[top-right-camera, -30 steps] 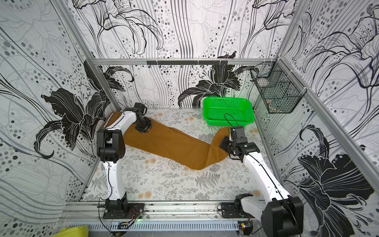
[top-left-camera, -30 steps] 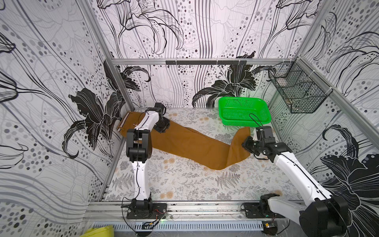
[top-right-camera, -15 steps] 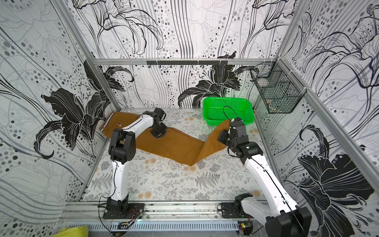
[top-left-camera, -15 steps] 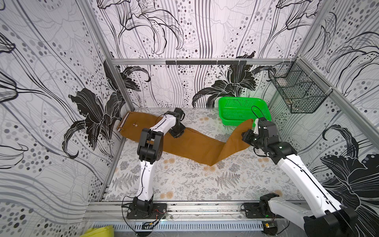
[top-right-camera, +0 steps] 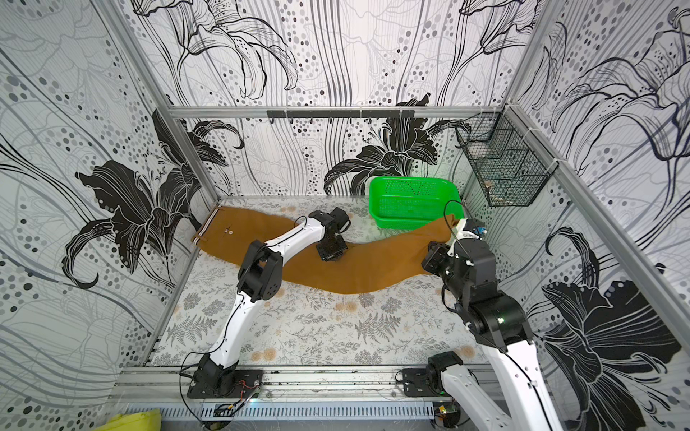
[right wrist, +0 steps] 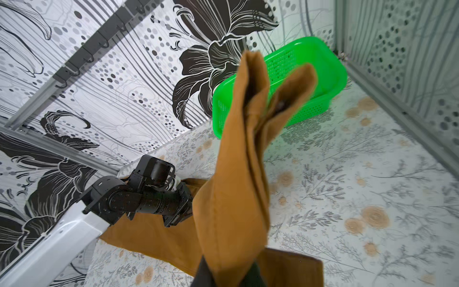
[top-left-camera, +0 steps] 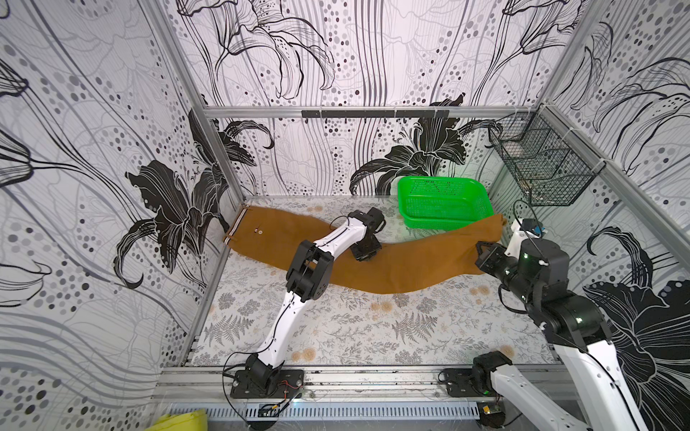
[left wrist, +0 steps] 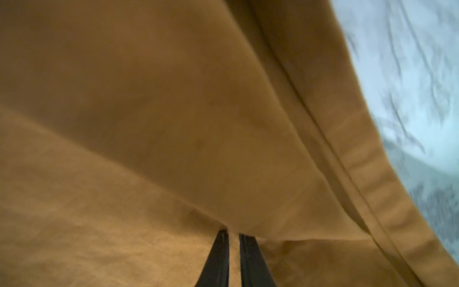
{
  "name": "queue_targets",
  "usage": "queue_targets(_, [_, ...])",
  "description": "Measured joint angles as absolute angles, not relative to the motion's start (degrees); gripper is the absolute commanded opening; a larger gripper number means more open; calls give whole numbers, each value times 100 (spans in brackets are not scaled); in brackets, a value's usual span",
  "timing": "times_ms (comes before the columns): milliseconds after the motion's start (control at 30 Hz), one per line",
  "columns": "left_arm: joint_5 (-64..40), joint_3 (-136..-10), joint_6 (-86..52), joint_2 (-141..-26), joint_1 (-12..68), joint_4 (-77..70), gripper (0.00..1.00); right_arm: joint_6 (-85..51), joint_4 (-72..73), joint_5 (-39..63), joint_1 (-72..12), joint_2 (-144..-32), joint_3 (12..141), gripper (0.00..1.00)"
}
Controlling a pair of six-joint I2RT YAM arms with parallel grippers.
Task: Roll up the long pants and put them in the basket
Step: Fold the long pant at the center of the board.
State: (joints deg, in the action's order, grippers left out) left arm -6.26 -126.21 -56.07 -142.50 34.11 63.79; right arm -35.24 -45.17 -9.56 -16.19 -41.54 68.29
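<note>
The long pants (top-left-camera: 410,268) (top-right-camera: 366,272) lie stretched across the back of the table, mustard-brown, with the striped waistband (top-left-camera: 235,225) at the back left. My left gripper (top-left-camera: 367,253) (top-right-camera: 332,253) points down onto the middle of the legs. In the left wrist view its jaws (left wrist: 233,234) stand almost together, pinching a raised fold of cloth (left wrist: 149,124). My right gripper (top-left-camera: 483,248) (top-right-camera: 433,253) (right wrist: 228,273) is shut on the leg ends (right wrist: 236,198), lifted off the table beside the green basket; the hems stick up beyond its fingers.
A green plastic basket (top-left-camera: 444,203) (top-right-camera: 414,201) (right wrist: 323,74) stands at the back right, just behind the raised leg ends. A black wire basket (top-left-camera: 541,164) hangs on the right wall. The floral table (top-left-camera: 373,328) spreads out in front of the pants.
My left arm has travelled from the waistband along the pants to the middle of the legs, and its jaws have closed. My right gripper has pulled the leg ends rightward, straightening the pants.
</note>
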Motion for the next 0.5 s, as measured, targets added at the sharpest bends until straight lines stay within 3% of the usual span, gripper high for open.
queue_targets(300, [-1299, -13753, -5426, -14914, 4436, 6462, 13, -3164, -5186, -1479, -1616, -3771, 7627, 0])
queue_targets(400, [-1350, -13526, -5336, -14807, 4630, 6294, 13, -3140, -5148, -1256, -1616, -3916, 7649, 0])
queue_targets(500, [-1085, -12580, -5282, -14256, 4652, 5896, 21, -3140, -4925, -725, -1616, -4307, 7585, 0])
